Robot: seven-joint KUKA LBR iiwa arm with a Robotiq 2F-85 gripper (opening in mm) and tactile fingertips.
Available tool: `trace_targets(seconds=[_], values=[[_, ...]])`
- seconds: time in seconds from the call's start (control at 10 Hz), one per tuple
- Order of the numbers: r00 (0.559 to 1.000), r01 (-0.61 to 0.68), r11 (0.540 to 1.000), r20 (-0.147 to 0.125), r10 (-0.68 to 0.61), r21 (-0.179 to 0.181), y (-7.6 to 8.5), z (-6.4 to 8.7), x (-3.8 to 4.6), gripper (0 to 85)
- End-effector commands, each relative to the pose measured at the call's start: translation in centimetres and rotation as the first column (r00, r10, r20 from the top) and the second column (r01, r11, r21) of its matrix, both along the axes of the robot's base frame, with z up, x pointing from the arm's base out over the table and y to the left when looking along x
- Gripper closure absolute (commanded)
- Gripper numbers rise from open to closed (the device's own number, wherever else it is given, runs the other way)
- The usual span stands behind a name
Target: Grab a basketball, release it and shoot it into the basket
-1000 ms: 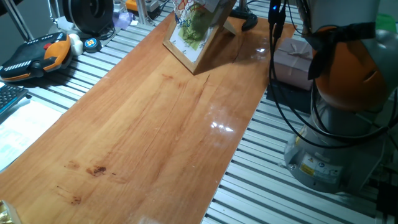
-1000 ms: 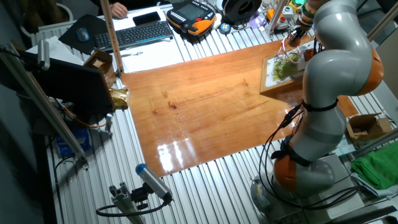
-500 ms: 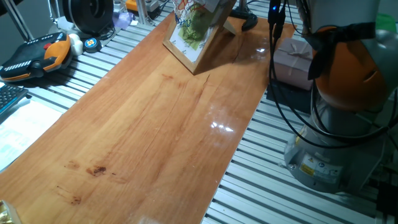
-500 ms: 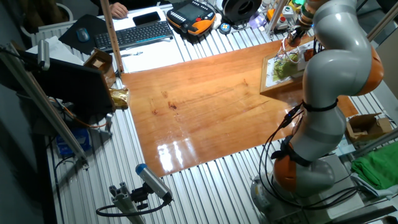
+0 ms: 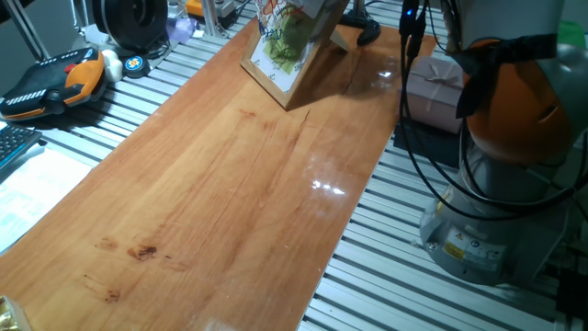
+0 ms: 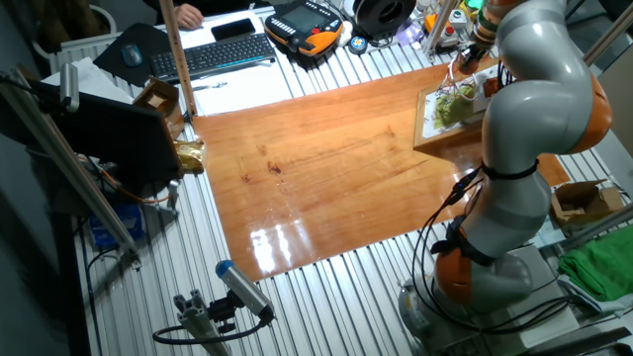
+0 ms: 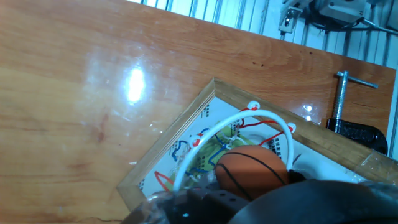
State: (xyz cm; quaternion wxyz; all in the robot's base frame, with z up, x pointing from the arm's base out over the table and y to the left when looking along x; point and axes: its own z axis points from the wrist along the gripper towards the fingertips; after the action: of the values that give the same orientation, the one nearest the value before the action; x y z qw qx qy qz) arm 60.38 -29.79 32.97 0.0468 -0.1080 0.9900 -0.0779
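In the hand view the basketball (image 7: 252, 169), orange with thin dark seams, sits between the dark blurred fingers of my gripper (image 7: 252, 188), which hide its lower edge. It hangs right over the basket's wire hoop (image 7: 239, 119), which looks whitish here. The hoop is fixed to the tilted wood-framed board (image 7: 168, 163) with a green and orange drawing. The board also shows in one fixed view (image 5: 280, 57) at the table's far end and in the other fixed view (image 6: 447, 109). The gripper and ball are out of sight in the first of these fixed views.
An orange-and-black device (image 5: 55, 81) lies left of the table, near a keyboard (image 6: 223, 54). A metal clamp (image 7: 347, 102) stands behind the board. A pink box (image 5: 434, 87) and the arm's base (image 5: 496, 211) are at the table's right side.
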Motion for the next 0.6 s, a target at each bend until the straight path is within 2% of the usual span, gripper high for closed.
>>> trace_targets(seconds=[0.0,0.4,0.5], values=[[1.0,-0.004,1.0,-0.001,0.004,-0.002,-0.01,-0.05,0.06,13.3],[1.0,-0.01,1.0,-0.012,0.01,0.007,0.26,0.06,0.22,14.3],[0.999,-0.011,1.0,-0.034,0.012,0.013,0.66,0.21,0.34,16.3]])
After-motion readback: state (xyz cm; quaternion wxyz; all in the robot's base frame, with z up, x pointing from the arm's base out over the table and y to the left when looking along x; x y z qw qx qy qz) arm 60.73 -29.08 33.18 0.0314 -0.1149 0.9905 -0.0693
